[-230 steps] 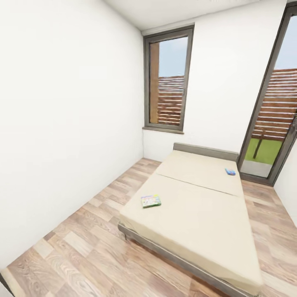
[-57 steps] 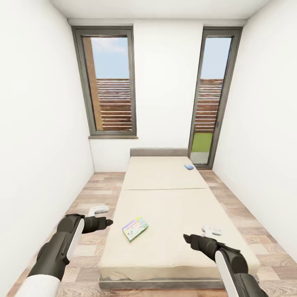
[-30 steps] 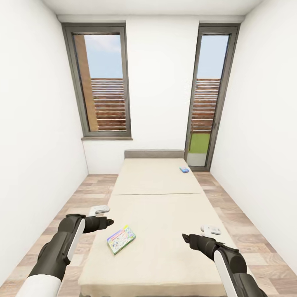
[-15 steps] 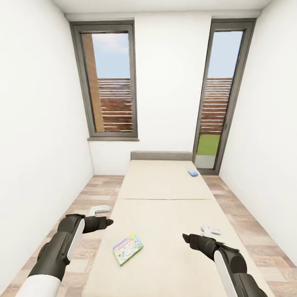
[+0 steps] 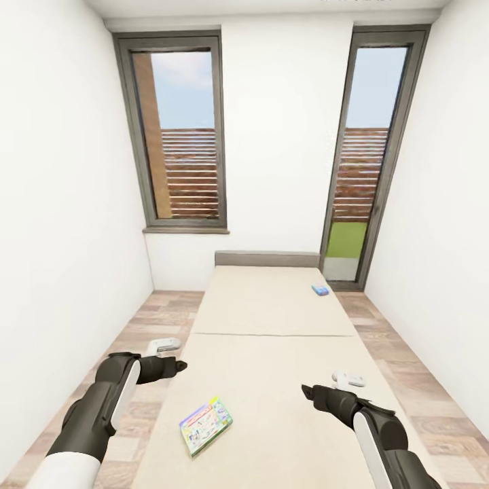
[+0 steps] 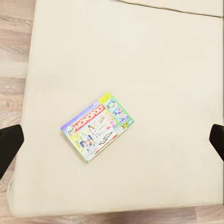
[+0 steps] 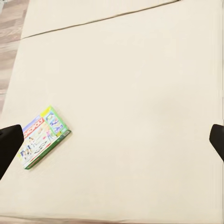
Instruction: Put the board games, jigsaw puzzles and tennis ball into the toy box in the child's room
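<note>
A green-edged game box (image 5: pixel 206 426) printed "Monopoly" lies flat on the near section of the bed (image 5: pixel 272 353), toward its left side and turned at an angle to the mattress edges. In the left wrist view the same box (image 6: pixel 97 126) sits near the middle of the cream mattress, lid up, with plank floor showing past the bed's edge. In the right wrist view it (image 7: pixel 44 136) lies off to one side, near the mattress edge.

A second, small blue box (image 5: pixel 320 290) rests on the far section of the bed, near its right edge, well apart from the first. A seam crosses the mattress between the two sections, and a grey headboard (image 5: pixel 267 259) stands against the far wall.

The left pincer (image 5: pixel 165 345) hangs over the bed's left part, fingers spread and holding nothing. The right pincer (image 5: pixel 348 379) hangs over the bed's right part, also spread and empty. Both are apart from the green-edged box, which lies between them and nearer the robot.

A window (image 5: pixel 180 136) and a tall glass door (image 5: pixel 360 156) are set in the far white wall.
</note>
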Available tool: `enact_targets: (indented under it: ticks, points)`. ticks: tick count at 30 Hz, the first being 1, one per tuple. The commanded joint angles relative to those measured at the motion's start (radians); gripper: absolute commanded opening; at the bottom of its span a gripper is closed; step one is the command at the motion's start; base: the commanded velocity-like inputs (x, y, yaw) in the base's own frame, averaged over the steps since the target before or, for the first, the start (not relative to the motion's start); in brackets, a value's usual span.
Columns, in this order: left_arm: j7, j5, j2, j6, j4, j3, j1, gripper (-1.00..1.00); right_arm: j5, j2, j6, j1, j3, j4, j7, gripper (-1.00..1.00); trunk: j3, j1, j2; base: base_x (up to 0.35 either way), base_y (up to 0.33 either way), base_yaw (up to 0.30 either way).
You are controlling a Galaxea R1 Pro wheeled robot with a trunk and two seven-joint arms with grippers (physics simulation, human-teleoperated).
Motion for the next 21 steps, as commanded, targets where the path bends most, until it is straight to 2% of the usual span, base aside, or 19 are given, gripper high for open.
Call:
enact_targets:
  ticks: [1, 9, 21]
  points:
    - [0.000, 0.005, 0.000, 0.005, 0.000, 0.001, 0.000, 1.00, -0.005, 0.001, 0.005, 0.000, -0.002, 0.000, 0.000, 1.00, 0.000, 0.000, -0.001, 0.052, -0.080, -0.108]
    - [-0.001, 0.005, 0.000, 0.005, 0.000, 0.001, 0.000, 1.00, -0.010, 0.001, 0.004, 0.000, -0.004, 0.000, 0.000, 1.00, 0.004, 0.000, -0.001, 0.018, -0.028, -0.158]
    - [-0.003, 0.005, 0.001, 0.002, -0.001, 0.001, -0.001, 1.00, -0.009, 0.001, 0.004, 0.000, -0.003, 0.001, 0.000, 1.00, 0.004, 0.000, -0.001, 0.111, 0.026, -0.019]
